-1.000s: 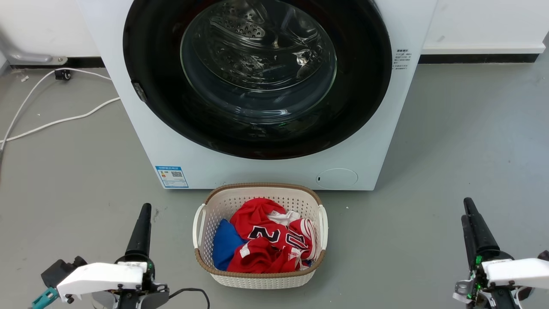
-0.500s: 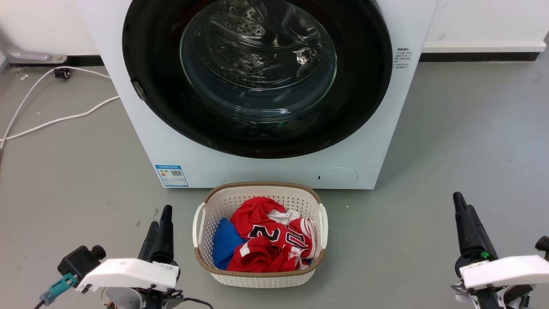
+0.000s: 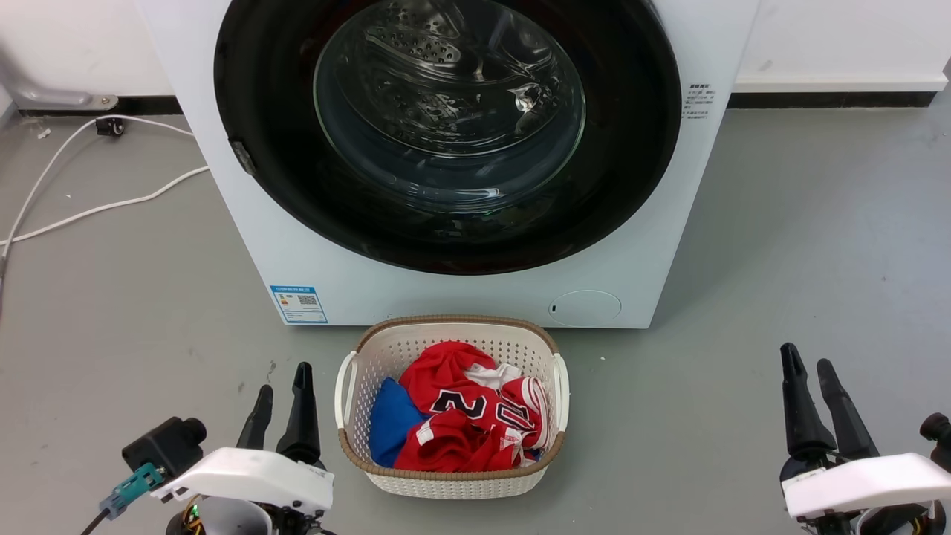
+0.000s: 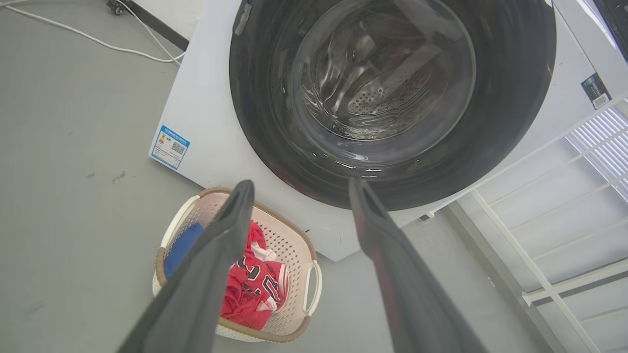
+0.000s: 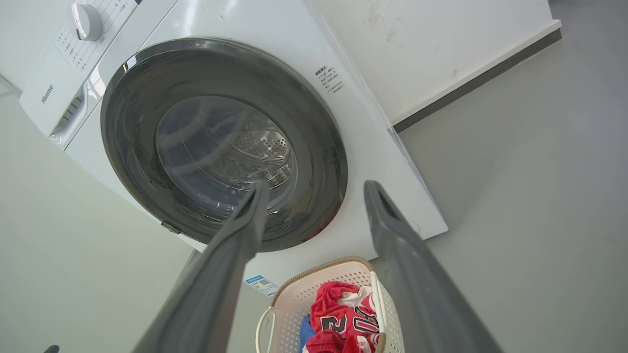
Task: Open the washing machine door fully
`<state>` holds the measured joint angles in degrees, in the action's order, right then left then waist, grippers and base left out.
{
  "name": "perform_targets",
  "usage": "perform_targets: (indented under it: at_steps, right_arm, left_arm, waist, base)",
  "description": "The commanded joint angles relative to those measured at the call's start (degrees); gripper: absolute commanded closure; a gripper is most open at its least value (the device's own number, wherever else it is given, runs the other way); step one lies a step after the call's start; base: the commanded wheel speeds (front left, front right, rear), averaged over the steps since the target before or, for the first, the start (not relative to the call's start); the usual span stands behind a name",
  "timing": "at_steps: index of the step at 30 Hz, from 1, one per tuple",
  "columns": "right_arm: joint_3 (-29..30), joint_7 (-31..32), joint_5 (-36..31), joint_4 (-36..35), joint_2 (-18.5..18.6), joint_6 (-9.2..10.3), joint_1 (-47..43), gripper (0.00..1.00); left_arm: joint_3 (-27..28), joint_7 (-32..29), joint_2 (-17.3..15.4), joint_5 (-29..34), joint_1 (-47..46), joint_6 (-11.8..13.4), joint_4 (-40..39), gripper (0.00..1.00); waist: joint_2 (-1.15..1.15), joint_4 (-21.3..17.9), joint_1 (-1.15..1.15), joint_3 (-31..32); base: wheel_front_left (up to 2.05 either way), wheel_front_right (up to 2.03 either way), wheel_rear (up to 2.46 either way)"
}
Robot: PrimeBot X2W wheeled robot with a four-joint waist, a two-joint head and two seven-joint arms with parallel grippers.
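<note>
The washing machine door (image 3: 448, 126) sits closed against the front of the washing machine (image 3: 475, 297), straight ahead of us. Our left hand (image 3: 284, 379) and right hand (image 3: 805, 357) hover low on either side of the laundry basket (image 3: 386, 338), fingers parted and holding nothing, well apart from the door.

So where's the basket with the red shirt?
In the head view the basket sits on the floor at bottom centre, just in front of the washing machine.
</note>
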<state>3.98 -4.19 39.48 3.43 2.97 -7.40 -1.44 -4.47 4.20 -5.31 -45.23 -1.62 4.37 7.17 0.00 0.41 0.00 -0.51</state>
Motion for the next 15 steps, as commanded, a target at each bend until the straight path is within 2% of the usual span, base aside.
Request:
perform_targets:
  at_steps: [1, 15]
  right_arm:
    - [-0.1, -0.6, -2.1, -1.3, 0.1, -0.11, 0.1, 0.0]
    - [0.0, -3.0, -11.3, -3.4, 0.0, -0.12, -1.7, 0.0]
  left_arm:
    - [-0.5, 0.6, -0.8, 1.9, -0.3, 0.5, -1.1, 0.0]
    - [-3.9, 3.0, -2.3, 11.0, 0.6, 3.8, -2.7, 0.0]
  waist:
    - [0.0, 0.0, 0.0, 0.0]
    - [0.0, 0.2, 0.0, 0.2]
  base:
    - [0.0, 0.0, 0.0]
    - [0.0, 0.0, 0.0]
